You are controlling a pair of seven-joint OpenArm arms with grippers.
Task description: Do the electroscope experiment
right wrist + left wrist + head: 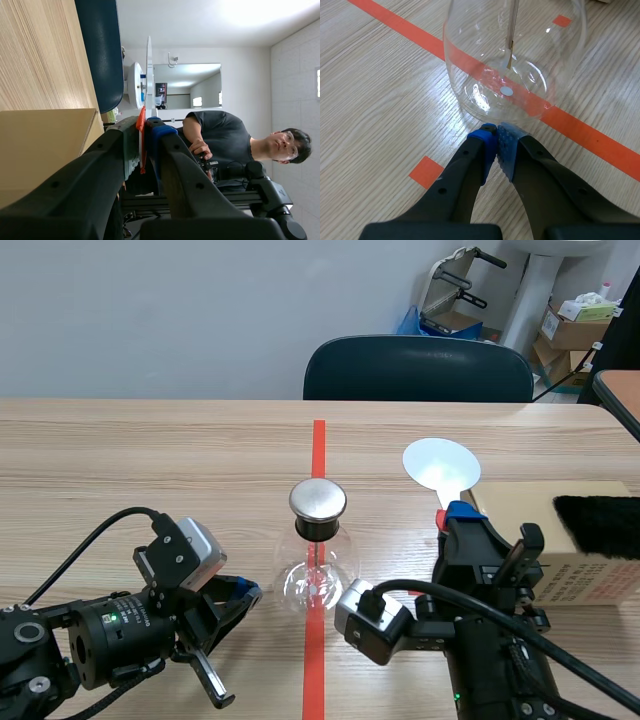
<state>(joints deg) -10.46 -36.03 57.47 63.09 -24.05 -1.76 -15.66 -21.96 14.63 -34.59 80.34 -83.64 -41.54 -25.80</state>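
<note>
Two tools are in play, and only the right tool carries anything. Its fingers pinch the thin red handle of a paddle. The paddle's long axis runs straight out ahead of the fingertips, roughly level, with the flat white disc at the far end.

The left tool is pressed together on nothing, pads meeting. Its tips lie just beside the lower wall of the flask, directly ahead of it; whether they touch the glass I cannot tell.

The flask stands on the table, off to the right tool's left side and apart from it. It is clear, round-bellied glass with a short black neck and a flat, round, brushed-metal cap. Inside, a slim strip hangs straight down from the neck toward the bottom of the glass.

The coming move most likely turns on disc and cap. The cap lies to the left of the right tool and appears lower than the raised disc, so the paddle would have to swing sideways and tip down to meet it. The right arm is the one placed to do this. A cardboard box with black fur on it sits on the right tool's other side.
</note>
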